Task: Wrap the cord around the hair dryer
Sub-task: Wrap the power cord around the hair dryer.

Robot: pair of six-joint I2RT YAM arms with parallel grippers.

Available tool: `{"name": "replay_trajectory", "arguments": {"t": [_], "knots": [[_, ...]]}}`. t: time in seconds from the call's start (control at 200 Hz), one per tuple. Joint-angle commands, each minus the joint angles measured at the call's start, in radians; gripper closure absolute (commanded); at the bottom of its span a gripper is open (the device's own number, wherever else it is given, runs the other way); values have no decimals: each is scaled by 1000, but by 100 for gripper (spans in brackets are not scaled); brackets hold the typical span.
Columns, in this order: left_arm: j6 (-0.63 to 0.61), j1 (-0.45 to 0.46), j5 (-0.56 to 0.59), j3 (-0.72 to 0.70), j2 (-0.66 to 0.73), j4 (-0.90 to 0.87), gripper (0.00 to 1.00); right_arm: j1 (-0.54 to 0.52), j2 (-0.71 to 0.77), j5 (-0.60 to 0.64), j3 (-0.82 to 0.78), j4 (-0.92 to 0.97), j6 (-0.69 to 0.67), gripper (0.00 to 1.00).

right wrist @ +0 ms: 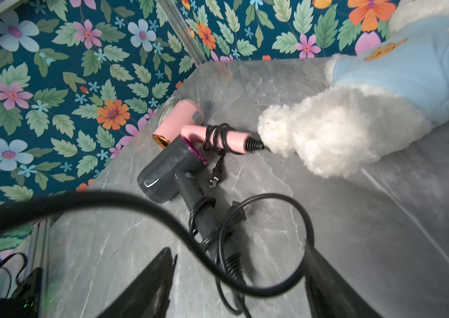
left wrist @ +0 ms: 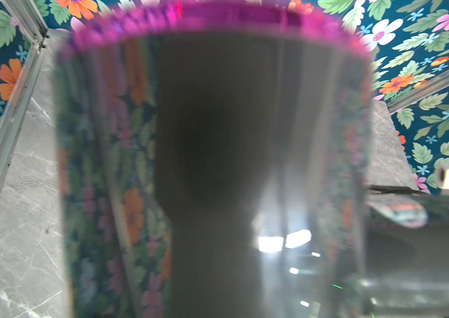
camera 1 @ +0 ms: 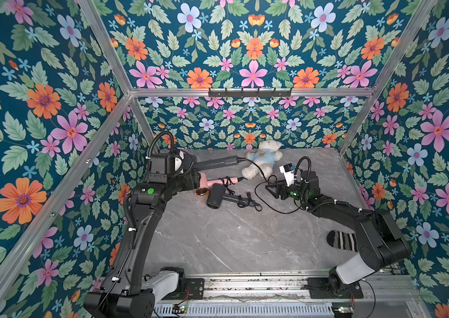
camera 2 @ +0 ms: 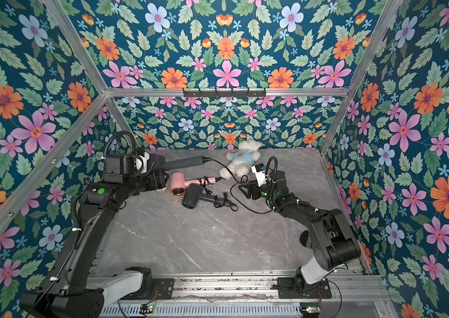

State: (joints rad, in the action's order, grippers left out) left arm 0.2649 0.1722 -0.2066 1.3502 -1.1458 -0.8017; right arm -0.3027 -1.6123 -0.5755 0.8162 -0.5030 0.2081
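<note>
Fluffy white teddy bear in blue top (camera 1: 262,160) is parked at the back; black-and-white striped sock (camera 1: 340,240) is left well apart.

Teddy bear (camera 1: 263,161) at table (camera 1: 218,242) back; rear hair dryer (camera 1: 216,181) before it, beside front hair dryer (camera 1: 215,197); sock (camera 1: 340,241) front right.
</note>
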Motion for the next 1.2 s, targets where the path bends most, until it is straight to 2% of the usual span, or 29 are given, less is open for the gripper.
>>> {"name": "replay_trajectory", "arguments": {"t": [0.0,0.07,0.175,0.335,0.435,0.51,0.6,0.685,0.755,0.825,0.915,0.96,1.05,1.195], "knots": [[21,0,-46,-4,6,61,100,-3,-35,3,21,-124,67,49],[32,-1,-79,-21,11,82,100,-4,-37,2,22,-147,92,73],[61,-1,-135,-73,24,142,100,-4,-72,19,44,-85,90,100],[217,0,-300,-228,43,392,100,-14,-97,54,137,209,49,100],[378,0,-403,-338,39,618,100,-55,-127,163,200,441,-29,100],[508,-1,-439,-424,35,809,100,-85,-138,244,235,574,-56,100],[614,3,-398,-495,28,959,100,-123,-135,310,251,670,-68,100],[642,15,-302,-521,25,987,100,-186,-144,393,295,802,-118,100],[608,50,-158,-511,30,921,100,-248,-155,480,348,922,-171,100],[539,120,63,-474,33,806,100,-296,-154,538,386,1007,-203,100],[440,242,443,-412,7,671,100,-347,-132,612,420,1065,-240,100],[417,273,565,-378,-29,596,100,-367,-113,646,433,1088,-256,100],[397,295,685,-365,-94,557,100,-389,-56,691,445,1104,-284,100],[391,297,758,-377,-177,557,100,-410,88,734,461,1133,-328,100]]}}
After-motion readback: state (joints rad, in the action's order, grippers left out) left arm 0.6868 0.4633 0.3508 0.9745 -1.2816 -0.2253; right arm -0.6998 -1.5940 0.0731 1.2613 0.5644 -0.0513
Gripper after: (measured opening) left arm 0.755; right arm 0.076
